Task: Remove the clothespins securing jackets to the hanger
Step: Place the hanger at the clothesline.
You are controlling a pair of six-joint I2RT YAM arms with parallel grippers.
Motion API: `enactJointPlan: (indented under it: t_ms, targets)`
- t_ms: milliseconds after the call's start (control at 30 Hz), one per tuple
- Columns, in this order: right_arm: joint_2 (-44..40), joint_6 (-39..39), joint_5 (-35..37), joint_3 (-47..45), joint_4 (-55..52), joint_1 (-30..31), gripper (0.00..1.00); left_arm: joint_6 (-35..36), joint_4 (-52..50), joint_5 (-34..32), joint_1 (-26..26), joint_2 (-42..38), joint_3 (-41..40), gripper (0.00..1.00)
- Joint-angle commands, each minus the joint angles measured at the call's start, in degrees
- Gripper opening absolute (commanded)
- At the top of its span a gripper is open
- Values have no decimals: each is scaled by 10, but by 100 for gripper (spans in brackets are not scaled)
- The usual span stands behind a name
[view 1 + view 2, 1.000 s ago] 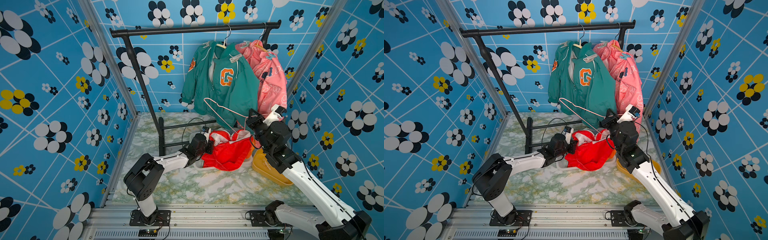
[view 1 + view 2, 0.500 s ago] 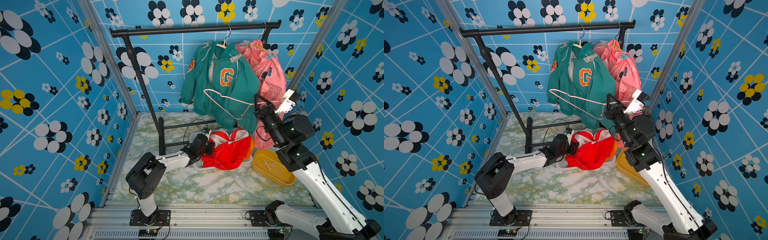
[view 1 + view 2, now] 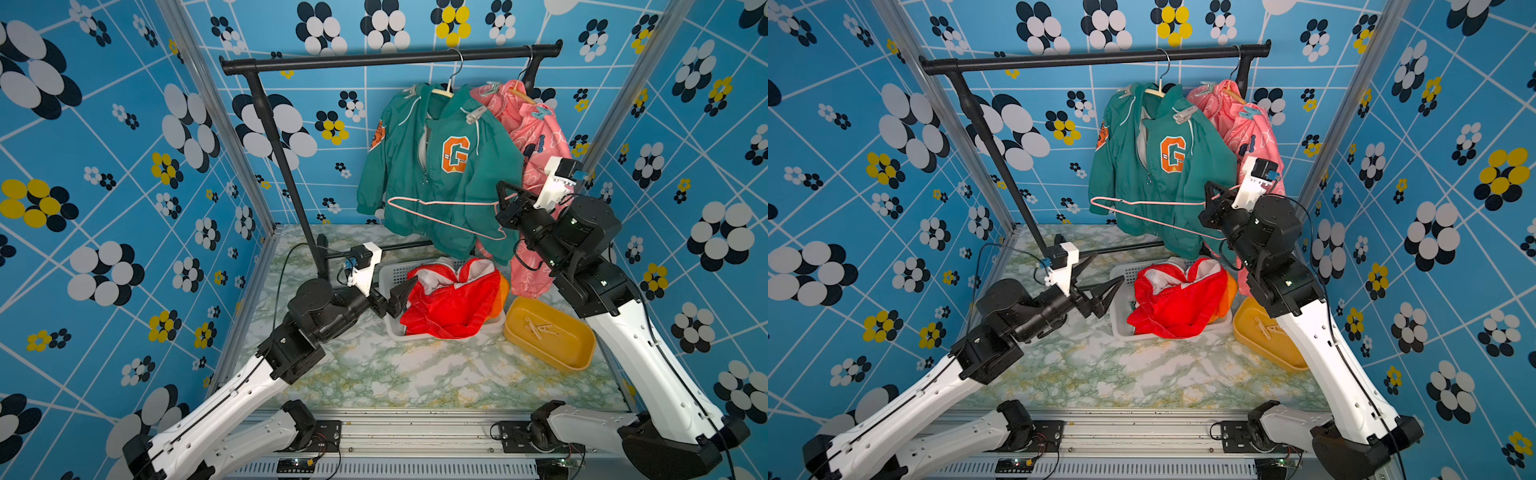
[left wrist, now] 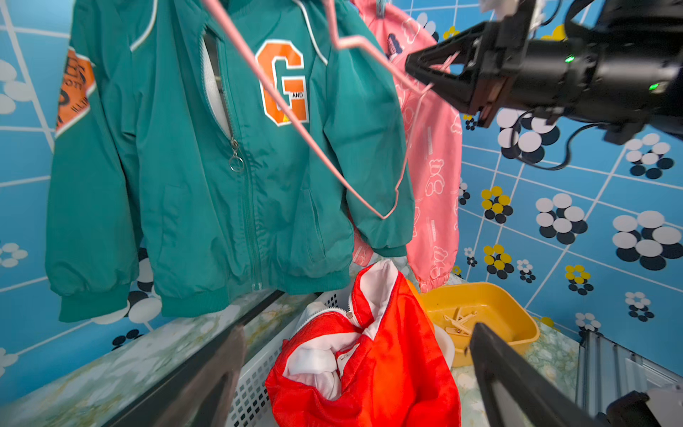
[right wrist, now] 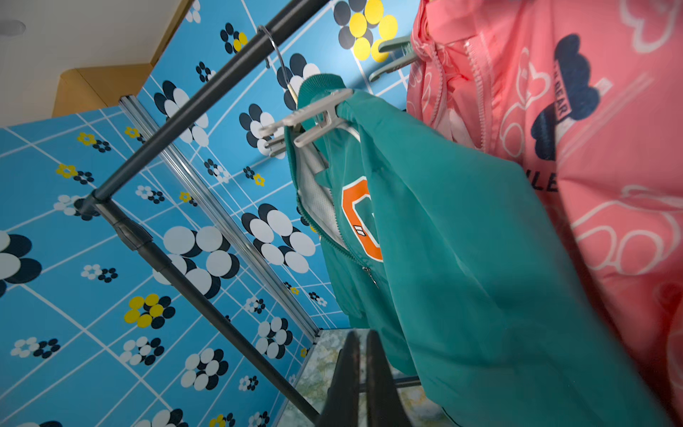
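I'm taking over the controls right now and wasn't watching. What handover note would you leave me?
Left gripper: open, beside the white basket.
Right gripper: shut on the bare pink hanger, raised before the green jacket.
Red jacket lies in the basket, loose clothespins in the yellow tray.
Done: red jacket off its hanger.
Left: green jacket and pink jacket hang on the rail, clipped at the shoulders by whitish pins and teal pins.

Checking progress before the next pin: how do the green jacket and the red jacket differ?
The green jacket hangs from the rail; the red jacket lies crumpled in the white basket. The green jacket has a clothespin on its shoulder; none shows on the red jacket. Both have zips.
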Motion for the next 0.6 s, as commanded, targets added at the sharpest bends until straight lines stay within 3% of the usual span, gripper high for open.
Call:
enactJointPlan:
  t_ms: [0, 133, 367, 567]
  targets:
    - [15, -47, -21, 49, -49, -2, 0, 68, -104, 11, -4, -41, -18, 93]
    - [45, -82, -30, 92, -106, -2, 0, 110, -110, -44, -14, -71, -36, 95]
    - [71, -123, -69, 110, -174, -2, 0, 148, -85, -70, -7, -50, -25, 95]
    - [75, -142, -79, 96, -198, -2, 0, 156, -51, -48, 23, -41, -14, 95]
